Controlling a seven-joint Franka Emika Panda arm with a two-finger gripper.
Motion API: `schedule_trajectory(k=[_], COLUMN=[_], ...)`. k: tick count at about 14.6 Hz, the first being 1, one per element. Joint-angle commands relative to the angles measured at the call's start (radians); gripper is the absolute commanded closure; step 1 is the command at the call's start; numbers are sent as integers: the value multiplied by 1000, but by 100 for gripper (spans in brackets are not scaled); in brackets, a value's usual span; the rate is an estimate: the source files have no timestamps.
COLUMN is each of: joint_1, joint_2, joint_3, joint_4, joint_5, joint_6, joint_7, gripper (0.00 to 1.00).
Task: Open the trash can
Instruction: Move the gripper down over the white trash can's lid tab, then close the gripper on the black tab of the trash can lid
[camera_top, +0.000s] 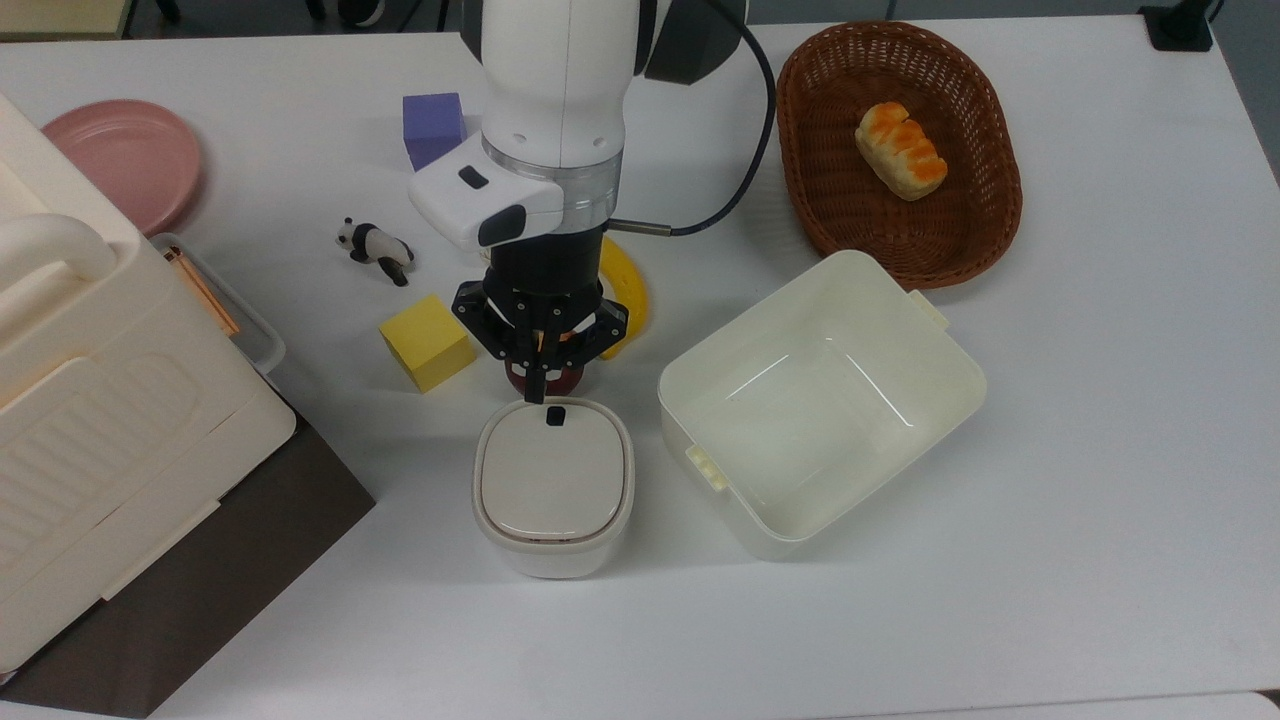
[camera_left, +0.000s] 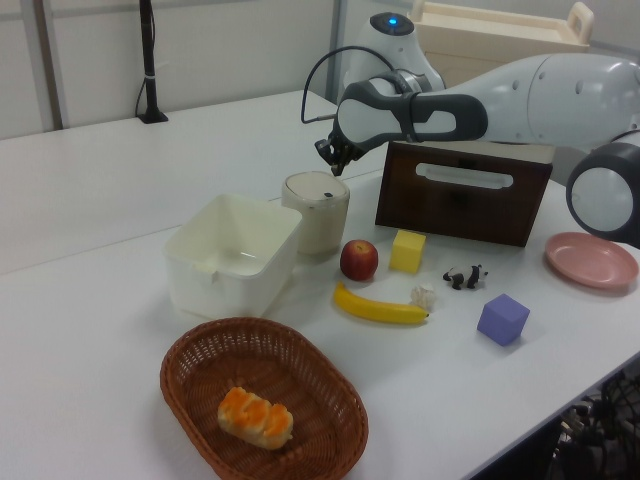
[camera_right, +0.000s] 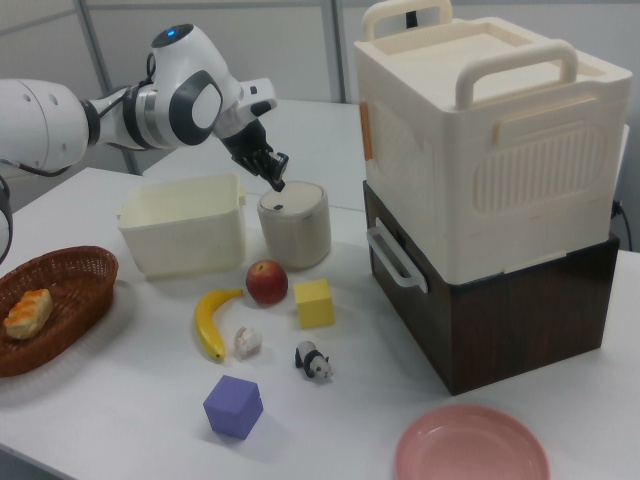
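trash can (camera_top: 553, 487) upright, lid shut, button (camera_top: 554, 416) toward gripper (camera_top: 537, 392)

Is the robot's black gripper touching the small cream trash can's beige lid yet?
Apart. In the right view, the black gripper hangs above the small cream trash can, with its tips seen against the beige lid.
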Motion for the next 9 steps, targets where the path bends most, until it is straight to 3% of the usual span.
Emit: schedule_trajectory(k=[1,9], joint_1=[11,11], joint_2=[29,41], joint_3=[-1,4], joint_4=[13,12], joint_5=[-27,-30], joint_6=[36,44], joint_7=[17,14], gripper=[100,100])
